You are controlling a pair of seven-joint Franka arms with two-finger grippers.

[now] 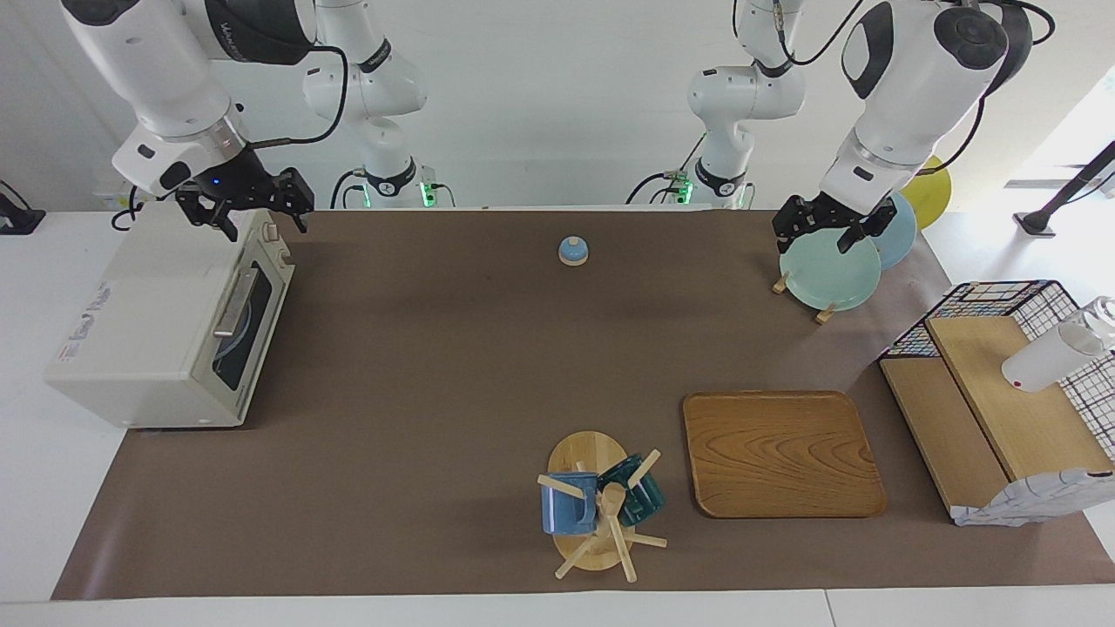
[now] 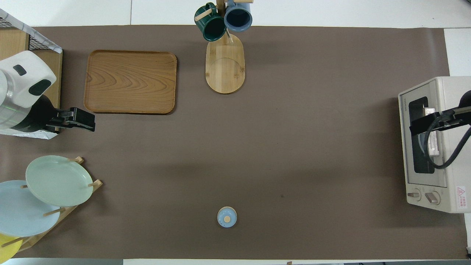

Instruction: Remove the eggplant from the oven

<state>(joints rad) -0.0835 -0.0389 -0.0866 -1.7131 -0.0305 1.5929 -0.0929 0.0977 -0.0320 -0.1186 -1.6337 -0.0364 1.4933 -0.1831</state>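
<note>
The cream-white oven (image 1: 148,322) stands at the right arm's end of the table with its dark glass door shut; it also shows in the overhead view (image 2: 447,88). Its metal bar handle (image 1: 235,300) lies across the door. The eggplant is hidden; only a pale curved rim shows through the glass. My right gripper (image 1: 264,222) is open and empty, up in the air over the oven's front top edge. My left gripper (image 1: 823,233) is open and empty in the air between the plate rack and the tray and waits there (image 2: 90,121).
A plate rack with a pale green plate (image 1: 827,274) stands at the left arm's end. A wooden tray (image 1: 780,453) and a mug tree with two mugs (image 1: 601,501) lie farther out. A small blue knobbed lid (image 1: 573,251) sits near the robots. A wire-and-wood shelf (image 1: 1002,392) stands beside the tray.
</note>
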